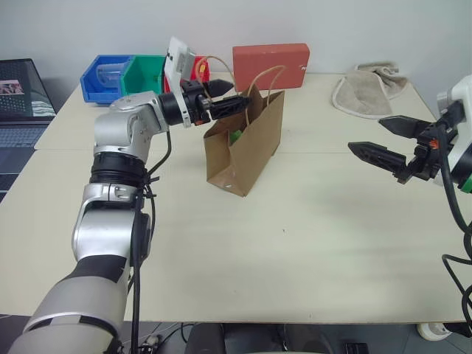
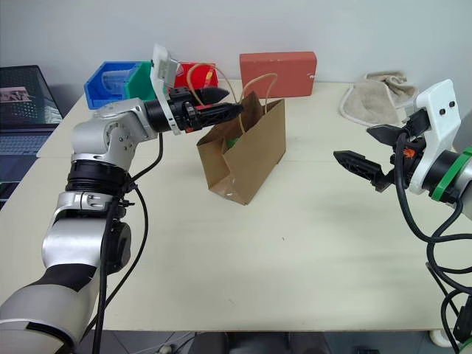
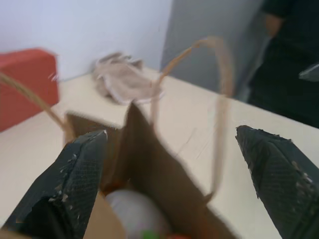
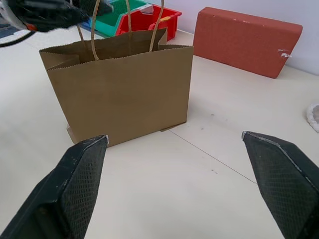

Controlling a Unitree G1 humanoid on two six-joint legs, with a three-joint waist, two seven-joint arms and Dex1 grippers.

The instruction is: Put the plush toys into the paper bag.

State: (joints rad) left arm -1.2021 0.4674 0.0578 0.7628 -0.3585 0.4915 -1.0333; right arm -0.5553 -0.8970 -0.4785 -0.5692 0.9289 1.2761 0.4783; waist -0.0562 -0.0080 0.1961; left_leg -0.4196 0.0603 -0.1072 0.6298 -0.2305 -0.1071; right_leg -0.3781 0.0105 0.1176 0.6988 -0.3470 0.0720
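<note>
Both plush toys appear inside the paper bag; left gripper at its mouth, right gripper well apart, fingers spread empty. Next: withdraw, probably.

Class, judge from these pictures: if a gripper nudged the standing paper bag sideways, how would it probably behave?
The paper bag is thin kraft paper, so its walls would probably buckle rather than resist. Standing tall on a narrow base with only small toys inside, it seems likely to slide or tip. Its twine handles look stiff.
</note>
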